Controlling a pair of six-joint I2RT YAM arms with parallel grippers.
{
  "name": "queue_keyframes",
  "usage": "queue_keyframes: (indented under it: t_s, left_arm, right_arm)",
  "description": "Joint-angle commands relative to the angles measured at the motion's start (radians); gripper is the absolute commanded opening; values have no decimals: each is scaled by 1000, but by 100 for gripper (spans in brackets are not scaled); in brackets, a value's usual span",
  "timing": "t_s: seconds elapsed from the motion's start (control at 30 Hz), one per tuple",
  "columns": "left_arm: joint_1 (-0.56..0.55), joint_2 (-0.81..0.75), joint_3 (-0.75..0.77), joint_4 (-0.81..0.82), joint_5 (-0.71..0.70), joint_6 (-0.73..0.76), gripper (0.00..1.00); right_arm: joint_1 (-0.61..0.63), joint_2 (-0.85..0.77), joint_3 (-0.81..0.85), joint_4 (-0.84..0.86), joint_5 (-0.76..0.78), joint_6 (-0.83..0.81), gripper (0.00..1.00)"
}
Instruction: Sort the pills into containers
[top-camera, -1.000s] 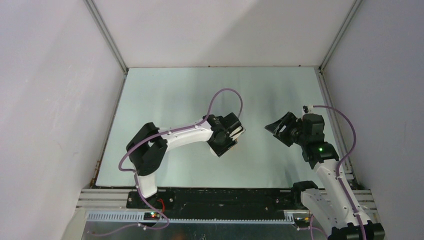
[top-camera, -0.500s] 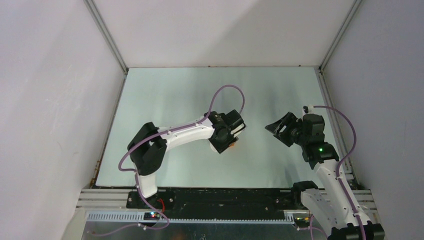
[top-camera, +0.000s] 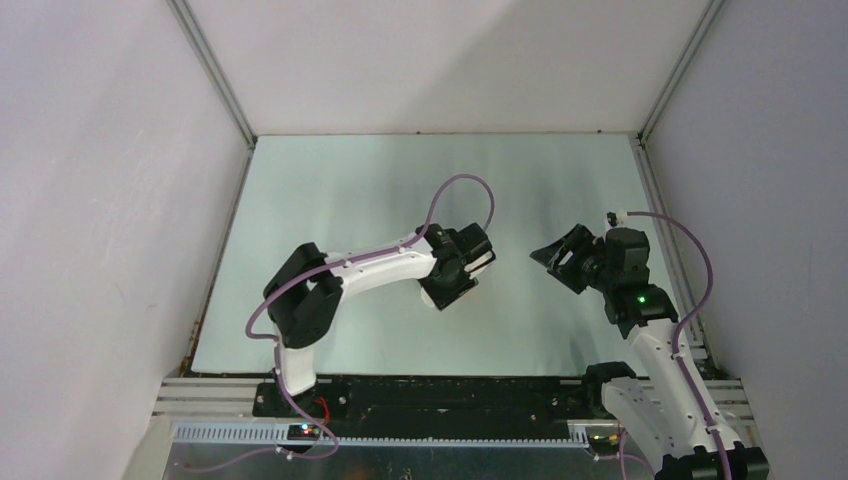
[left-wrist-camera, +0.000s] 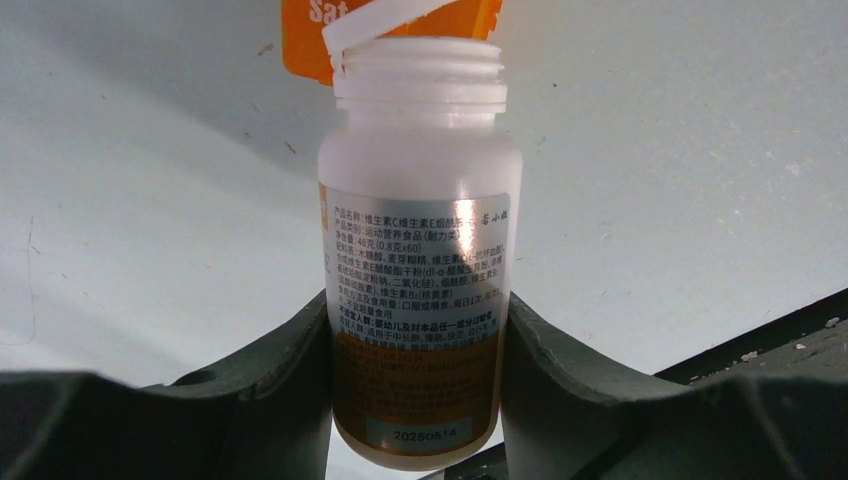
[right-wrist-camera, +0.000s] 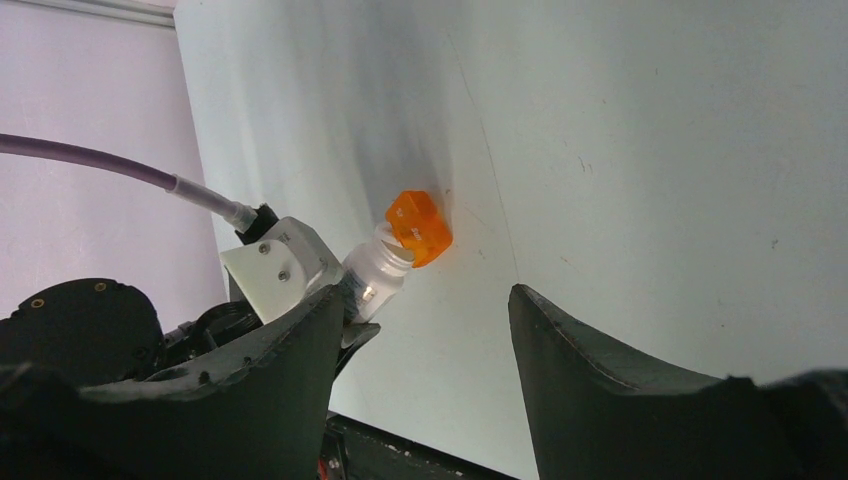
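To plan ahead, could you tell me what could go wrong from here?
The uncapped bottle tilts its mouth at the small cup; what pours out may miss it. Nothing holds the cup: the right fingers stand open and apart, so the bottle could push it away.

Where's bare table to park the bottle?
Far half of the table, up to the back wall, is bare; so is the strip along the left wall. Crowded mid-table: bottle in left gripper at the orange cup, right gripper nearby.
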Motion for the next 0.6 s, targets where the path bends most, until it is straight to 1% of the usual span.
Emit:
queue_keyframes:
  t_s: [0.0,0.57]
  left_arm:
    - [-12,13,53,-31,-28,16,0]
    - [-30,53,107,-107,-94,16,0]
  right_arm:
    - [-4,-8,-14,20,-16,2,66]
    - [-6,-11,-19,19,-21,-1,66]
